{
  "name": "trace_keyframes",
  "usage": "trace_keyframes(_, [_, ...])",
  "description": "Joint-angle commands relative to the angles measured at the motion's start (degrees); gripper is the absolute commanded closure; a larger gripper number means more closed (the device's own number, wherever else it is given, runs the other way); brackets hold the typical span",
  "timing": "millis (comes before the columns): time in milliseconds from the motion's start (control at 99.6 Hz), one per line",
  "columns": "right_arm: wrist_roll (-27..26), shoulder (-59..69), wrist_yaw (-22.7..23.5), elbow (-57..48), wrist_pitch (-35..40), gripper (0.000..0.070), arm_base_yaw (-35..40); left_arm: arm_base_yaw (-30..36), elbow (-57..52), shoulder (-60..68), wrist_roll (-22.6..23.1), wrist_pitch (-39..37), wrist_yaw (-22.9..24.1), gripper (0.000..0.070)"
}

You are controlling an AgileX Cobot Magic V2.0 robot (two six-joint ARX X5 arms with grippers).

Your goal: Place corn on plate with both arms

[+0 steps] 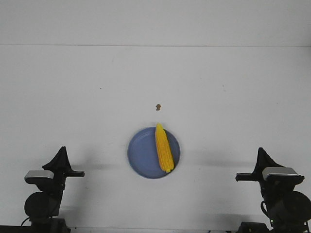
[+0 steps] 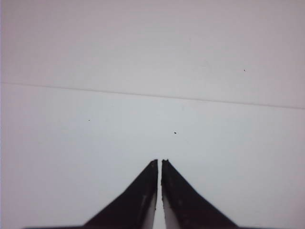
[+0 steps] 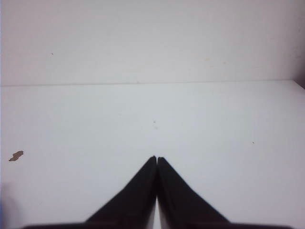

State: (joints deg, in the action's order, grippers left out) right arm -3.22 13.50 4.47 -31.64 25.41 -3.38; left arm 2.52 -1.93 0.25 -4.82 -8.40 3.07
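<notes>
My left tool [image 1: 62, 151] sits low at the near left edge of the tabletop [image 1: 73, 97], well apart from everything else. From its wrist camera I see its two dark fingers [image 2: 138, 200] drawn together at the tips, a hairline slit between them and nothing in it: clenched on nothing, with only bare white surface beyond.

Moving to the middle, there is the plate [image 1: 141, 153], round and periwinkle blue, lying flat on the tabletop. The corn [image 1: 163, 147] rests on its right half, pointed end aimed away from me and reaching the far rim, blunt end near the near rim, its length tilted slightly. Just beyond the plate, clear of it, lies a small brown speck [image 1: 158, 107].

Over on the right, my right tool [image 1: 262, 154] is parked near the right edge, also well apart from the plate. Its wrist camera shows its fingers [image 3: 176, 200] pressed tip to tip, clenched and empty, with that brown speck off to one side.
</notes>
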Motion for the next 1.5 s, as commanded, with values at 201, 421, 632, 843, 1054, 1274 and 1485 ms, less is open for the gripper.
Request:
trace_keyframes(201, [0.31,0.04,-0.02,-0.17,-0.59,0.0700,0.02,0.00,1.14,-0.07,0.72,-0.68,0.13,0.0685])
trace_keyframes(421, [0.31,0.04,-0.02,-0.17,-0.59,0.0700,0.02,0.00,1.14,-0.07,0.72,-0.68,0.13,0.0685])
trace_keyframes(632, [0.50,-0.57,-0.24,-0.07,-0.98,0.0700,0.20,0.00,1.14,-0.07,0.72,-0.68,0.13,0.0685])
trace_keyframes(843, [3.10,-4.33,0.02,2.62,-4.48,0.0700,1.22,0.00,1.14,-0.07,0.72,-0.68,0.13,0.0685])
trace_keyframes(1054, [3.23,-11.19,0.22,11.28,-11.45,0.0700,2.58,0.00,1.14,-0.07,0.72,-0.68,0.13,0.0685])
trace_keyframes(1274, [3.06,-13.42,0.83,18.38,-16.17,0.0700,2.80,0.00,1.14,-0.07,0.72,-0.70,0.13,0.0685])
trace_keyframes(1485, [3.21,-13.42,1.97,23.98,-22.84,0.0700,3.96,0.00,1.14,-0.07,0.72,-0.66,0.13,0.0685])
